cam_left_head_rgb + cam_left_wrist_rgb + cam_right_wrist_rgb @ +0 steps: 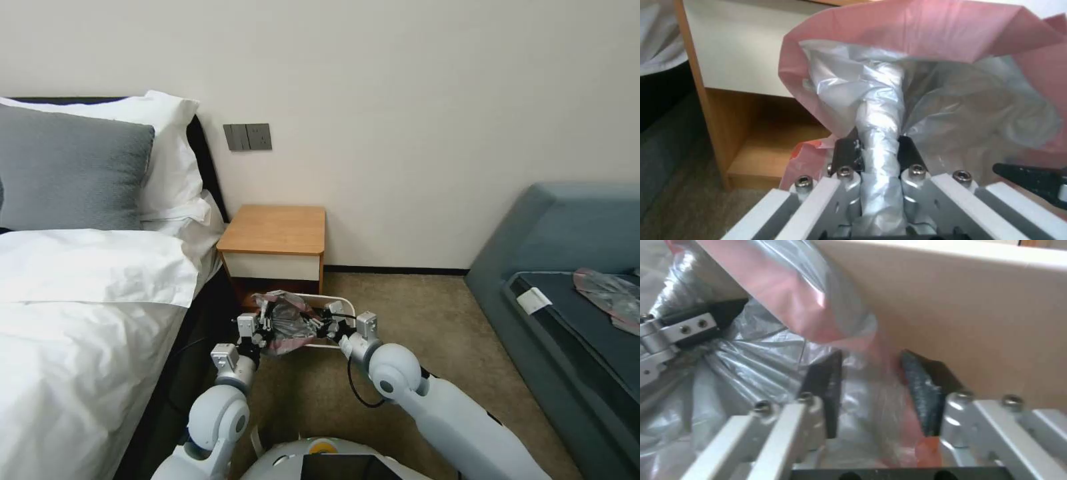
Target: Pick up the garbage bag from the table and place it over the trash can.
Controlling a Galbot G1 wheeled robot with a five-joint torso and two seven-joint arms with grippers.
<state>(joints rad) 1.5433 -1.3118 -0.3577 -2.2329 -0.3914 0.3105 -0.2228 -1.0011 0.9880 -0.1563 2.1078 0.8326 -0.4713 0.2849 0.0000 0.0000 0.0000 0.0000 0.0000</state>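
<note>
tools: 2 – left tool [265,325], right tool [322,327] | garbage bag [288,321]: 1, between the tools | trash can [341,307]: 1, under the tools | bench [275,229]: 1, beyond the tools | pillows: 2 – grey pillow [70,175], white pillow [175,157]

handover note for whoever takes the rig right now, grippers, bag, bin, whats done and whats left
Left gripper: shut on a bunched twist of the garbage bag.
Right gripper: open, with bag film and pink rim between its fingers, beside the trash can wall.
The bag is off the table, held over the can, which stands on the floor in front of the table.
Done: pickup.
Left: spread the rim around the can's edge.
</note>
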